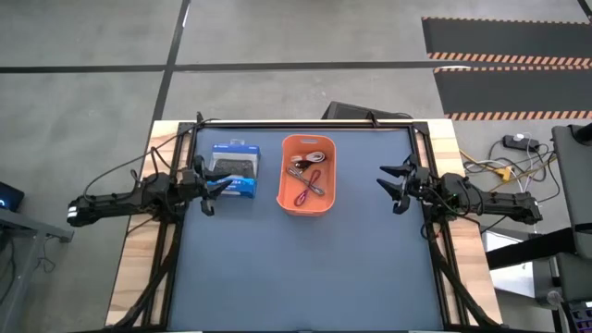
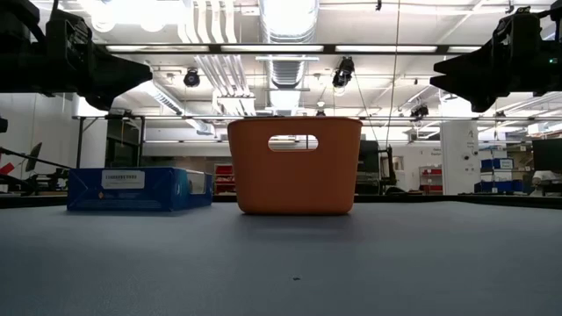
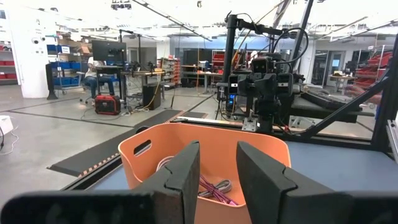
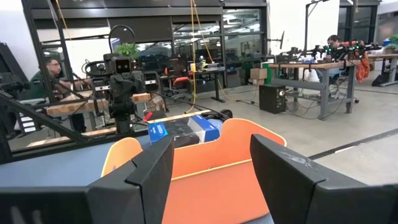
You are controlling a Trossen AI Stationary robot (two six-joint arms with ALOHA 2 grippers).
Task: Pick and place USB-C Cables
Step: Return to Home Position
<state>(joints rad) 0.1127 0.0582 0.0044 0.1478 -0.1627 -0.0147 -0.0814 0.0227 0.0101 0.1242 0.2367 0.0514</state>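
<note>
An orange bin (image 1: 306,174) stands on the dark mat at the table's far middle. Several coiled cables lie in it: a red one (image 1: 309,190), a whitish one (image 1: 312,159) and others I cannot tell apart. In the left wrist view cable coils (image 3: 214,186) show in the bin. My left gripper (image 1: 211,192) hangs open above the table, left of the bin, beside the blue-and-black box (image 1: 235,171). My right gripper (image 1: 392,186) hangs open right of the bin. Both are empty.
The blue-and-black retail box (image 2: 139,189) lies flat on the mat left of the bin. A black frame rail (image 1: 305,123) runs along the table's far edge. The mat's near half (image 1: 305,277) is bare. People sit at benches in the room beyond.
</note>
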